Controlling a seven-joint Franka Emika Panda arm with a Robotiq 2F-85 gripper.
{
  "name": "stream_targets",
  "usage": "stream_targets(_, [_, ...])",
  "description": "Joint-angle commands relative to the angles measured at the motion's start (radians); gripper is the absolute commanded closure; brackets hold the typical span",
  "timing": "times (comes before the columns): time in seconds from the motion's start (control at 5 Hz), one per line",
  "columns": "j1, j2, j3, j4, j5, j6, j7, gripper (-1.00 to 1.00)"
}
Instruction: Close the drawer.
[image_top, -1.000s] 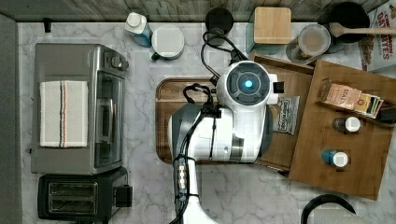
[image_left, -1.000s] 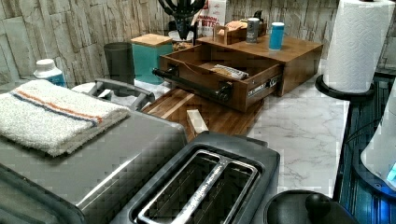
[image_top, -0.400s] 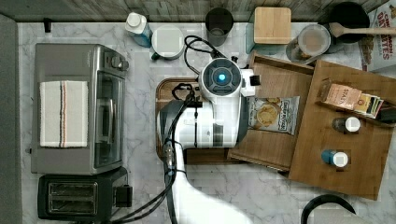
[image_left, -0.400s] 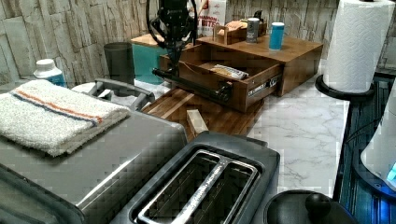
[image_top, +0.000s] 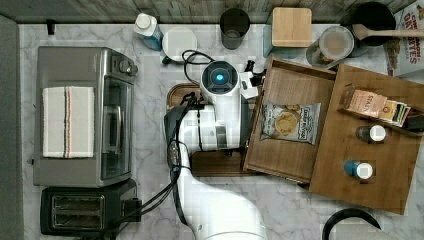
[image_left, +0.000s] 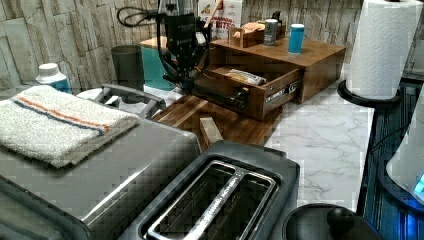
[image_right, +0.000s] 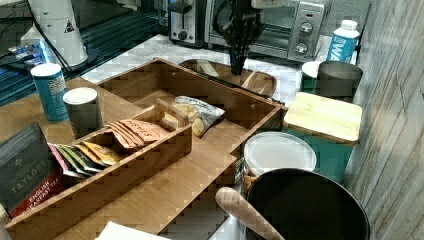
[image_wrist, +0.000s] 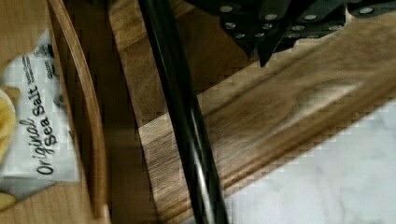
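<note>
The drawer stands pulled out from under the flat wooden top, with a bag of chips lying in it. A black bar handle runs along its front. My gripper is shut on nothing, pointing down just outside the drawer front, over the dark cutting board. From the left view the gripper hangs at the far end of the drawer front. In the right view the gripper is beyond the drawer's far wall.
A toaster oven and a toaster fill the top view's left. The wooden top carries bottles and tea boxes. A dark cup and a teal box stand behind. A paper towel roll stands beside the cabinet.
My arm has moved toward the top view's left, from above the drawer's inside to just outside its front. The drawer itself has stayed open in place.
</note>
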Motion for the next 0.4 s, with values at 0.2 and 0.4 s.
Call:
stream_targets(0.2, [0.008,0.061,-0.014,0.165,-0.075,-0.044,-0.146,1.00])
stream_targets(0.4, [-0.023,0.030,-0.023,0.128,-0.072,-0.031,-0.222,1.00])
